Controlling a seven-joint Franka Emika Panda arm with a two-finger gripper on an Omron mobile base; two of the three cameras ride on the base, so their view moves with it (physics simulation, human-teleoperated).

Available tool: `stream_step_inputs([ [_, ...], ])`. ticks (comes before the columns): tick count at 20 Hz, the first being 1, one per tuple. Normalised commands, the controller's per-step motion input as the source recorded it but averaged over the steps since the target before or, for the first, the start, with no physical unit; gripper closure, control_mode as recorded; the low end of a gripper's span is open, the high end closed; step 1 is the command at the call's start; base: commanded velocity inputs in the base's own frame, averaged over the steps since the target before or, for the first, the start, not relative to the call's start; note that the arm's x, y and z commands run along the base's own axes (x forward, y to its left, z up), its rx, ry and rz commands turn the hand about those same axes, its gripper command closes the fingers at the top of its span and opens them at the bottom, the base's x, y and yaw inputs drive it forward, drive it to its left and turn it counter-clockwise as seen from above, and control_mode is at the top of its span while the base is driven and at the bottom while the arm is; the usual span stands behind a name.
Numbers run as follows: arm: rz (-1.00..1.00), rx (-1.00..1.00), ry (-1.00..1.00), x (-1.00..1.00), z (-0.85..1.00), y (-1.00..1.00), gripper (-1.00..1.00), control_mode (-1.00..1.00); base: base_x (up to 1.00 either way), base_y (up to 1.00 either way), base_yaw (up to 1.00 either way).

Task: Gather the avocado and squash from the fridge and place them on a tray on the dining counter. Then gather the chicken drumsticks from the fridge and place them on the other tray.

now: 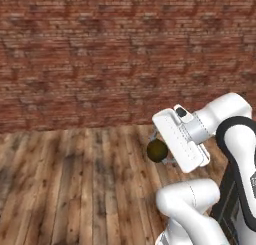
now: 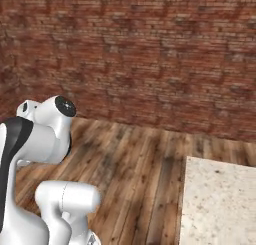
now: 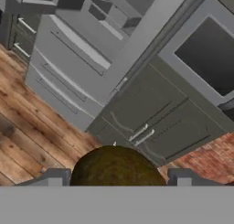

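Above the wooden plank floor (image 1: pixel 75 189), in front of the red brick wall (image 1: pixel 100 54), the gripper (image 1: pixel 161 150) hangs in the air with the avocado (image 1: pixel 157 150) clamped between its fingers; in the left base view the dark olive-brown ball sits just to the left of the white hand, clear of the floor below it. From the hand view the avocado (image 3: pixel 116 166) bulges up between the two grey fingertips (image 3: pixel 52 177), one on each side and both touching its skin. Beyond the avocado in that view stand dark grey cabinet doors (image 3: pixel 155 118) with paired metal handles, and beside them a bank of lighter grey drawers (image 3: pixel 68 67) above the same plank floor; a dark glass-fronted appliance (image 3: pixel 205 58) sits above the cabinet doors. In the right base view, a corner of the dining counter (image 2: pixel 220 204), its top beige and speckled, lies on the floor side of the brick wall, well apart from the white arm (image 2: pixel 40 139) at the other edge.
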Motion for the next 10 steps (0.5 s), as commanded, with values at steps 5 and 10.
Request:
stream_step_inputs([
  [5,0.00,0.00,0.00,0.00,0.00,0.00,1.00,1.00,0.51,0.05,-0.61],
  [10,0.00,0.00,0.00,0.00,0.00,0.00,1.00,1.00,0.66,0.31,-0.56],
])
